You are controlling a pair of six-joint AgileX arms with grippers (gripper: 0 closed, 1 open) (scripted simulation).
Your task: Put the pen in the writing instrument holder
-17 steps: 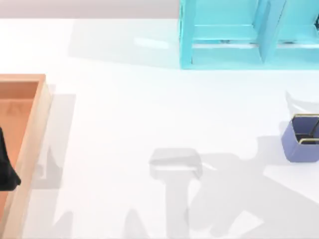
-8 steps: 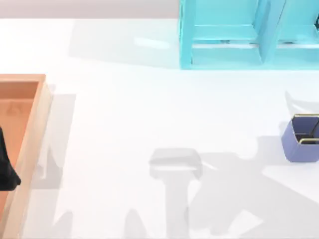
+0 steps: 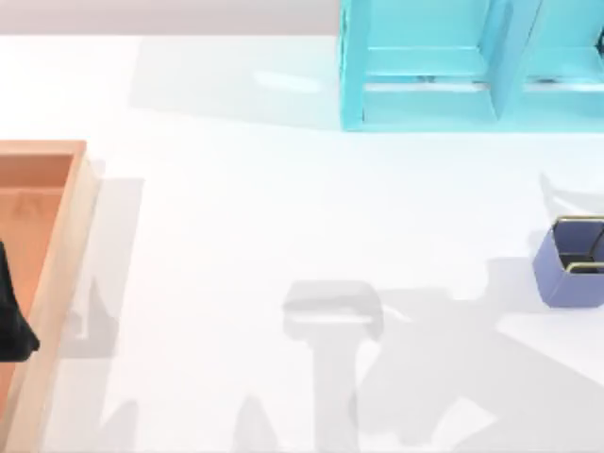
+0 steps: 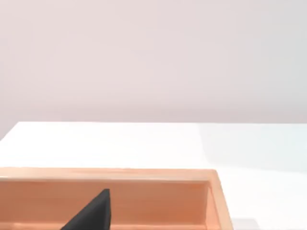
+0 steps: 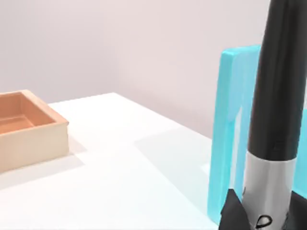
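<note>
Nothing you can see from above has shifted since the earlier frames: the small periwinkle-blue square holder with its thin gold rim and divider [image 3: 572, 262] sits at the same spot by the table's right edge, and the dark part of your left arm [image 3: 13, 316] hangs over the orange-brown wooden tray [image 3: 57, 274] at the left edge just as before. The large cyan shelf unit [image 3: 472, 64] stands at the far side of the white table [image 3: 283, 217], well apart from the blue holder.

Your right wrist view gives you the slim pen [image 5: 276, 120] close up: its long black section stands nearly upright, leaning slightly, above the white-grey barrel with small dark print. Dark fingers [image 5: 233, 211] of the right claw flank the barrel on both sides at its lower part, so the claw is pinching the pen. Beyond the pen and just beside it in that view rises the cyan shelf's side wall [image 5: 235, 129]; the wooden tray [image 5: 29, 139] lies well away across the table.

Your left wrist view looks along the tray's pale wooden rim [image 4: 110, 173], with one black fingertip of the left claw [image 4: 93, 213] poking up over the tray's inside. You cannot tell from this whether that claw is spread or pressed together.
</note>
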